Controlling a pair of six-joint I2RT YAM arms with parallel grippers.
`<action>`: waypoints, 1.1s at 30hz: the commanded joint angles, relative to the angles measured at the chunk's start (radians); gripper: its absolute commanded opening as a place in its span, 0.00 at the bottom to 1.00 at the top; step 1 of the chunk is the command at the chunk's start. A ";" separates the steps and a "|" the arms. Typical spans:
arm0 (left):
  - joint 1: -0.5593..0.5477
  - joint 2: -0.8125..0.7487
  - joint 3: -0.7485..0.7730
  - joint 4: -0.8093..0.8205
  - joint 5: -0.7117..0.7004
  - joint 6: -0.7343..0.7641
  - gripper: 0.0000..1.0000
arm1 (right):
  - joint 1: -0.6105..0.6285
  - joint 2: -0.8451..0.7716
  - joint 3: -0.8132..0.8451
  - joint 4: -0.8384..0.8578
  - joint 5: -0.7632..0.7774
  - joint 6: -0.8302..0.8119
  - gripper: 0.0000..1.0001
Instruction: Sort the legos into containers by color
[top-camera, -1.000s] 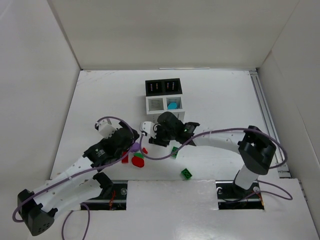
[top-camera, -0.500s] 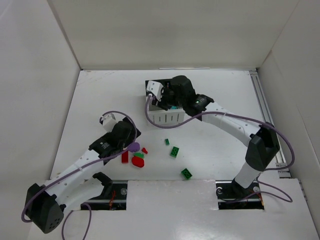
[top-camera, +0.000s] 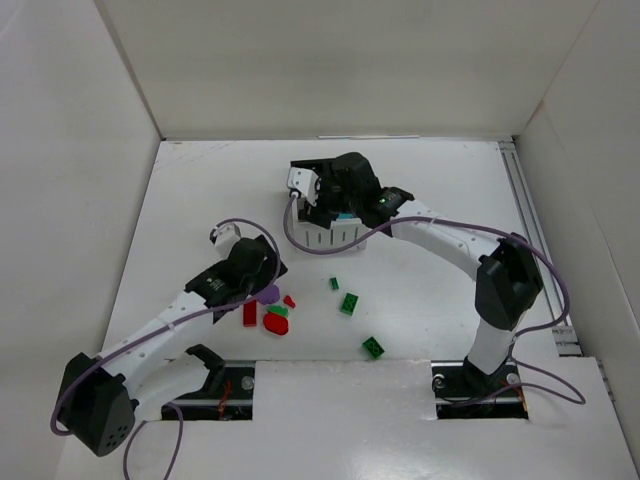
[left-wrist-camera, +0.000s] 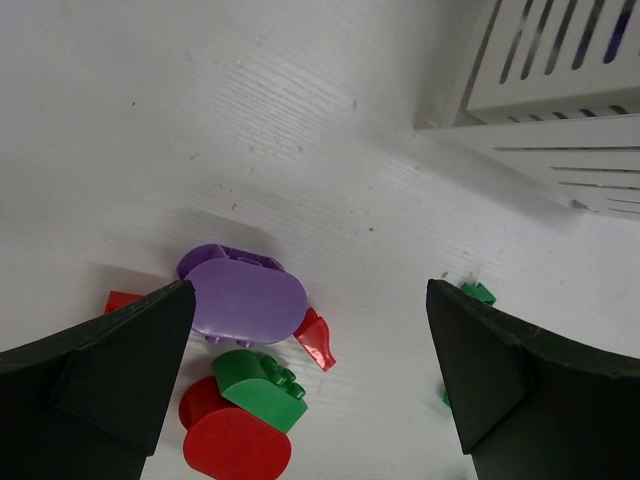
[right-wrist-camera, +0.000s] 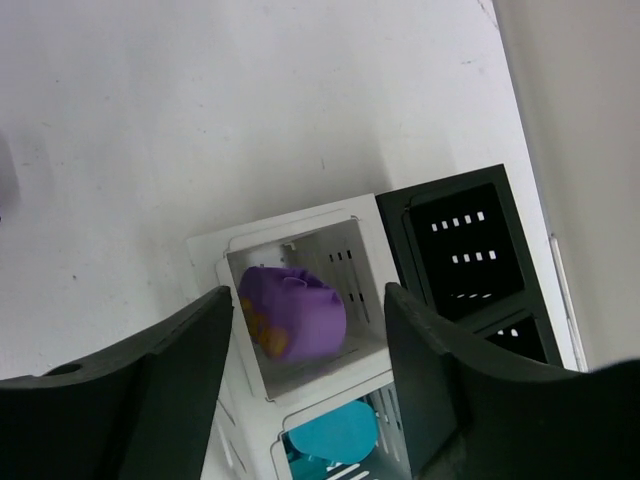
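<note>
Right hand (right-wrist-camera: 308, 295) over the containers (right-wrist-camera: 290, 228), above a white compartment on the left side of the block. Fingers parted, gripping nothing. A purple lego (right-wrist-camera: 292, 312) lies inside that compartment, below the gap and clear of the right finger. The white compartment next to it holds a cyan lego (right-wrist-camera: 330, 440). Both black compartments (right-wrist-camera: 455, 240) look dark inside; contents cannot be told.

Left hand (left-wrist-camera: 308, 290) low over the tabletop (left-wrist-camera: 250, 120), near-left of the containers. Fingers spread wide, holding nothing. Under it, a loose cluster:
- rounded purple piece (left-wrist-camera: 245, 300), close by the left finger
- green piece (left-wrist-camera: 260, 390) leaning on a round red piece (left-wrist-camera: 235, 445)
- small red piece (left-wrist-camera: 315, 340) just beside the purple one

Three more green legos lie apart to the right: a tiny one (top-camera: 334, 284), a block (top-camera: 349, 303), another (top-camera: 373, 347) nearer the arm bases. Red block (top-camera: 250, 313) at the cluster's left.
</note>
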 joint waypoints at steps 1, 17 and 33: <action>0.005 0.028 0.017 0.003 0.008 0.009 1.00 | -0.003 0.001 0.032 0.031 -0.014 -0.007 0.68; -0.004 0.135 0.035 -0.051 -0.020 -0.001 1.00 | -0.003 -0.310 -0.234 0.031 0.033 0.013 0.88; -0.038 0.280 0.055 0.014 -0.020 0.019 1.00 | -0.121 -0.614 -0.475 -0.021 0.168 0.055 0.93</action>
